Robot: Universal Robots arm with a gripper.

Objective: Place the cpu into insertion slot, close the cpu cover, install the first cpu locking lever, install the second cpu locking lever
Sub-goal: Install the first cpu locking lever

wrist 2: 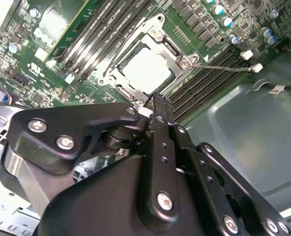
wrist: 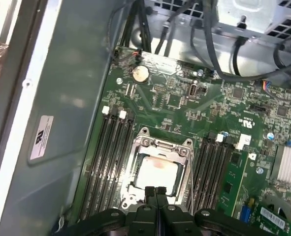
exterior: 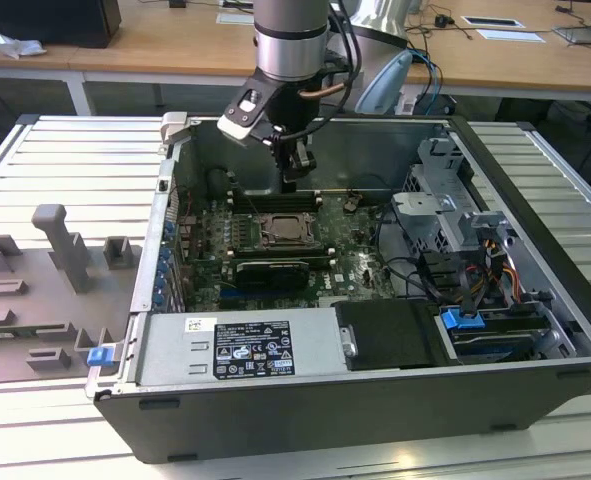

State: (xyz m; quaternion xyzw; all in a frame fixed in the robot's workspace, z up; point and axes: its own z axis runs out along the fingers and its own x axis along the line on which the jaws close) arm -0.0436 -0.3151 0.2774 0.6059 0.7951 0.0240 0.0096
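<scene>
Nearest, along the front of the open computer case (exterior: 275,435), lies the grey power supply (exterior: 245,345), then the long black card (exterior: 270,270). Behind that the cpu (wrist: 157,172) sits in its socket, with the cpu cover (wrist: 165,144) seemingly down around it. Farther back the gripper (exterior: 294,182) hangs over the socket's edge beside the memory slots (wrist: 108,162), its fingers (wrist 2: 157,105) pinched together with nothing visible between them. I'd worry such narrow tips could slip off a springy locking lever and scrape the cover or board. Whether either lever is latched I can't tell; the fingers hide the socket edge closest to them.
</scene>
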